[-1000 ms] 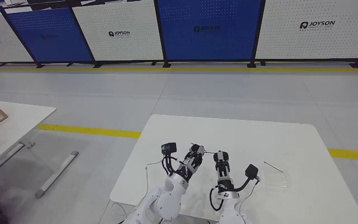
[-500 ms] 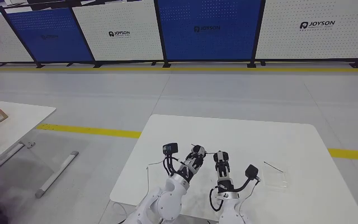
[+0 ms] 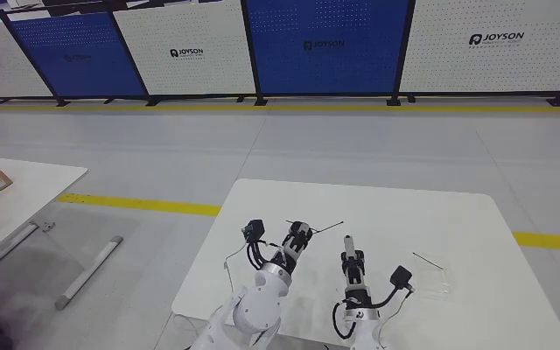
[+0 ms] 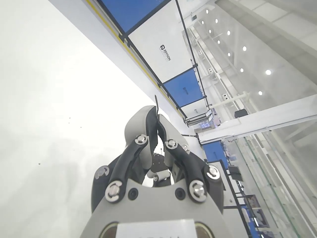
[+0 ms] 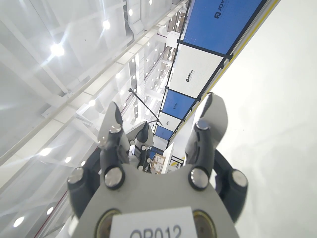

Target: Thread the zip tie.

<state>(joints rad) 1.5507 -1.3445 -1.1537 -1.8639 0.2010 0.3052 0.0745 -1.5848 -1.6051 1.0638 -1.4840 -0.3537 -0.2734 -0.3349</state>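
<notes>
The left claw [image 3: 300, 231], above the worktop's near half and left of the middle, is clamped tight on the thin black plastic zip tie [image 3: 329, 227]. In the left wrist view the pads [image 4: 151, 122] pinch the strip flat, and a short stub [image 4: 156, 102] pokes out past the tips. The longer free length slants over the white worktop [image 3: 376, 197] toward the far edge and the right claw [image 3: 348, 239]. The tie is fully off the surface.

The right claw, just beside and nearer the near edge, is spread wide with nothing in it [image 5: 162, 100]. From its wrist the tie [image 5: 145, 105] shows as a thin dark line rising from the left claw [image 5: 143, 132].

The right claw has just let go of the tie and is backing away, while the left claw keeps hold of it. To thread the tie well from here:
- Keep the left claw's pinch steady.
- Close the right claw near the free tip, not mid-strip, so the end stays stiff.
- Line the tip up square with the slot.

Which end carries the head is too small to tell.

Toward the right edge lies a clear flat plastic tray [image 3: 442, 284] with a second thin black strip [image 3: 427, 260].
</notes>
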